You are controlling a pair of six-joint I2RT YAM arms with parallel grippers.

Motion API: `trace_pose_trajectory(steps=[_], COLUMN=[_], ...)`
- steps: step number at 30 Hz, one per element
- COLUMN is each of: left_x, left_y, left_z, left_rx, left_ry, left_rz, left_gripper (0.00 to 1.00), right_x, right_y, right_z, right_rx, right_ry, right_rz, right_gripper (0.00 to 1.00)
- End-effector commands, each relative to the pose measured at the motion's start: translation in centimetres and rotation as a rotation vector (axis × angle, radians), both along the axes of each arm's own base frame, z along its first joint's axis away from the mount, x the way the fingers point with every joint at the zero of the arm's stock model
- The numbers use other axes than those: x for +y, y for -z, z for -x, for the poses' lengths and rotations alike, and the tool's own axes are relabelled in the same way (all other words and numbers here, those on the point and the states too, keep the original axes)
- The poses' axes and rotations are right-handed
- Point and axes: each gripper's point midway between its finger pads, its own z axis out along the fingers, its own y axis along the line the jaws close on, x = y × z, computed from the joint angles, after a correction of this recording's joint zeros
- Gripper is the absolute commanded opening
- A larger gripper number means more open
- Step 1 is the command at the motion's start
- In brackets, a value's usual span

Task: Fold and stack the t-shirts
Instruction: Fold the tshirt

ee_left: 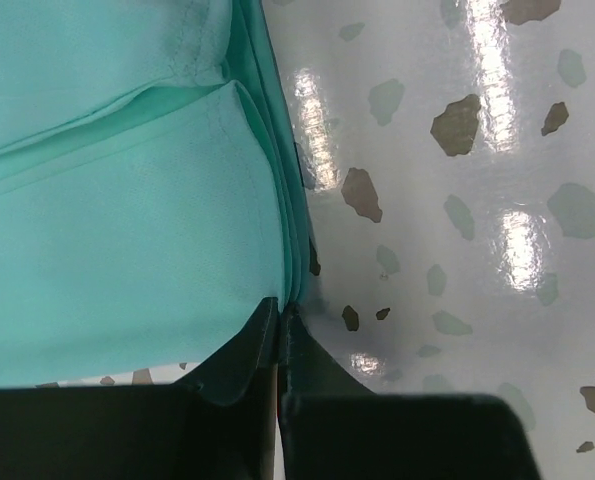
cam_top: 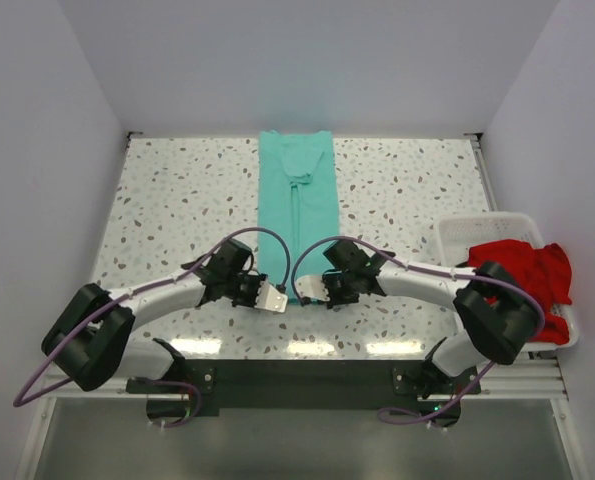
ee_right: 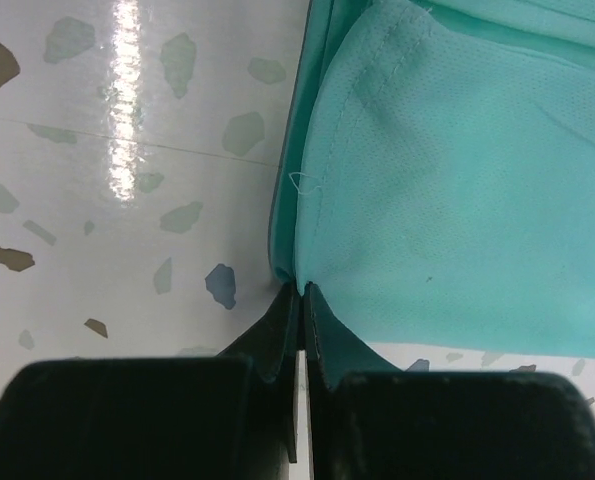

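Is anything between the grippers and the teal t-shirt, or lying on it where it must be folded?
Nothing visible. The left gripper and right gripper are shut on near corners of the teal t-shirt, whose top is bare. The red t-shirt lies apart in the basket.

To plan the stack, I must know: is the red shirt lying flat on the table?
No, the red shirt sits crumpled in the white basket, partly hanging over its rim.
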Motion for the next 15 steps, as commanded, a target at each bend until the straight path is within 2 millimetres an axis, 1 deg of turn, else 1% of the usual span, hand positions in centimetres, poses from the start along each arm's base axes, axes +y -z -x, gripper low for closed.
trace_pose_trajectory(steps=[1,3,4,6,7,8,9,10,11,13,14,15], left_x=[-1.2,-1.9,-1.9,-1.8,-1.8,-1.9,-1.8,-1.6,-1.7,-1.5,-1.6,-1.5], left_y=[-3.0,-4.5,-5.0,-5.0,-5.5,-5.5,-5.6,-6.1,-6.5,-7.6,-8.4,-8.7], left_z=[0.0,0.2,0.7,2.6,3.3,4.7,5.5,6.4,7.0,7.9,7.8,7.7], left_rx=[0.012,0.023,0.026,0.060,0.054,0.073,0.085,0.099,0.107,0.134,0.127,0.122], left_ry=[0.002,0.017,0.027,0.067,0.083,0.112,0.123,0.125,0.136,0.123,0.122,0.114], left_rz=[0.054,0.082,0.087,0.067,0.074,0.064,0.066,0.071,0.078,0.100,0.111,0.111], left_gripper=[0.00,0.00,0.00,0.00,0.00,0.00,0.00,0.00,0.00,0.00,0.00,0.00], right_x=[0.1,0.3,0.2,0.3,-0.1,0.3,0.3,-0.1,0.0,-0.2,-0.4,-0.4], right_y=[-2.0,-3.2,-4.2,-4.9,-5.0,-5.8,-6.1,-6.2,-7.1,-8.4,-8.9,-9.8], right_z=[0.4,0.8,1.2,2.4,3.4,4.5,5.3,6.4,7.1,7.8,7.9,7.6], right_rx=[-0.003,-0.004,-0.007,0.009,0.029,0.026,0.037,0.062,0.058,0.084,0.082,0.052], right_ry=[0.010,-0.001,-0.009,-0.032,-0.043,-0.072,-0.080,-0.091,-0.105,-0.088,-0.091,-0.099], right_rz=[-0.028,-0.050,-0.059,-0.063,-0.050,-0.064,-0.066,-0.053,-0.073,-0.080,-0.081,-0.096], right_gripper=[0.00,0.00,0.00,0.00,0.00,0.00,0.00,0.00,0.00,0.00,0.00,0.00])
